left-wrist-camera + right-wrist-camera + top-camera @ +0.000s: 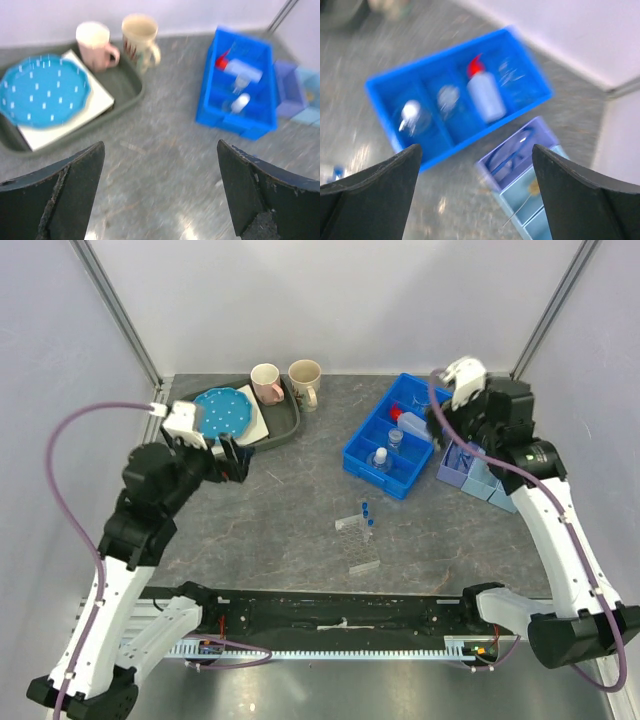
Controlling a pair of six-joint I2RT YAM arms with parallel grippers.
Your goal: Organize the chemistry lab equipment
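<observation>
- The left gripper [160, 145] hangs over the table near the grey tray [131, 95], with its jaws wide apart and nothing between them.
- The right gripper [475, 150] hovers above the blue bin [356, 452]. Its jaws are also wide apart and empty.
- The blue bin has four compartments in a row. The squeeze bottle [485, 97] lies in one of them. The next two each hold a small clear vessel, too blurred to name. What is in the last one I cannot tell.
- The purple box [452, 466], just beside the blue bin, holds the safety glasses [510, 152].
- In the light blue box [488, 483] that touches it, something thin and tan is seen, probably the brush [532, 190].
- The blue-capped tubes [366, 510] and the tube rack [350, 525] are still on the bare table between the arms, well apart from the boxes. Whether the tubes stand in the rack is not clear.
- As I judge it, most of the task is done; the tubes and the rack remain.
</observation>
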